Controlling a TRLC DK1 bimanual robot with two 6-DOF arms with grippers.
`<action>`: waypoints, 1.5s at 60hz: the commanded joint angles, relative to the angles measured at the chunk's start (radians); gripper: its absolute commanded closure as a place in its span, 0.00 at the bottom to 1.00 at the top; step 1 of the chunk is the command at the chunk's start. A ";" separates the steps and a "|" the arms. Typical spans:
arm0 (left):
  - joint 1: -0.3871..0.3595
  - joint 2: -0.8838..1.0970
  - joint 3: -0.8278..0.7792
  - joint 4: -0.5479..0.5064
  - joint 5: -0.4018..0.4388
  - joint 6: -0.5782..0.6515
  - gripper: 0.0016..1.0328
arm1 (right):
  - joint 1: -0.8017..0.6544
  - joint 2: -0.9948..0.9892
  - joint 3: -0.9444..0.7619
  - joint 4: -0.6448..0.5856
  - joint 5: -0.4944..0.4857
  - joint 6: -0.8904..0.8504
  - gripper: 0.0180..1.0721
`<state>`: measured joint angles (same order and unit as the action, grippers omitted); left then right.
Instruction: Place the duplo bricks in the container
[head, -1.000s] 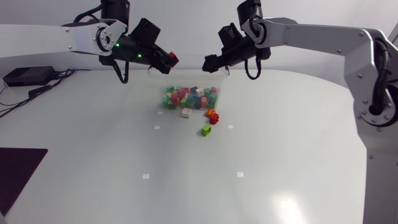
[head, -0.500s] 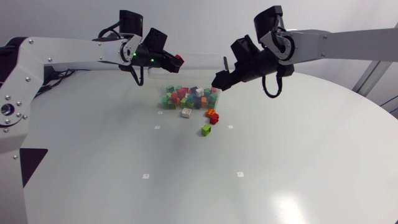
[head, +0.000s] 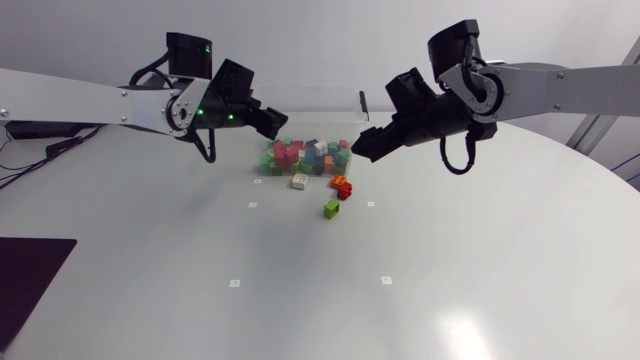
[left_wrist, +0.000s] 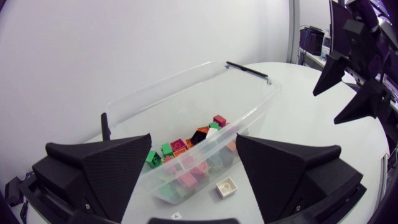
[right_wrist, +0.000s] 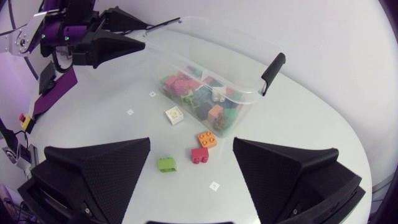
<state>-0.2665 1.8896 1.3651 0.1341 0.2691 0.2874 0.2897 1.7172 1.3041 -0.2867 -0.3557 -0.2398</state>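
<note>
A clear plastic container (head: 345, 108) at the table's far side holds several coloured duplo bricks (head: 305, 155). In front of it lie a white brick (head: 299, 181), an orange brick (head: 339, 181), a red brick (head: 345, 191) and a green brick (head: 331, 208). My left gripper (head: 270, 121) hangs open and empty above the container's left end. Its wrist view shows the container (left_wrist: 249, 81) and the white brick (left_wrist: 226, 188) below its open fingers (left_wrist: 99, 168). My right gripper (head: 362, 146) is open in front of the container's right end, over the orange (right_wrist: 208, 139), red (right_wrist: 199, 155) and green (right_wrist: 166, 163) bricks.
A black handle (right_wrist: 272, 71) sits on the container's right rim. Small white markers (head: 235, 283) dot the tabletop. A dark mat (head: 25, 275) lies at the near left edge. Bare tabletop spreads in front of the loose bricks.
My left gripper has opened, and the red brick it held is gone from its fingers. My right gripper has come lower and nearer, toward the loose bricks.
</note>
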 joint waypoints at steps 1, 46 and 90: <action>-0.016 -0.040 -0.095 0.018 -0.024 -0.019 0.06 | -0.003 -0.022 -0.040 0.012 -0.009 -0.018 0.09; -0.125 0.328 0.008 -0.067 -0.160 -0.163 0.11 | 0.035 -0.056 -0.190 0.064 -0.002 -0.024 0.09; -0.163 0.468 0.132 -0.062 -0.242 -0.258 0.72 | 0.029 -0.038 -0.218 0.087 0.000 -0.039 0.09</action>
<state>-0.4339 2.3146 1.5112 0.0631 0.0349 0.0608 0.3180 1.6627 1.1103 -0.2081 -0.3618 -0.2630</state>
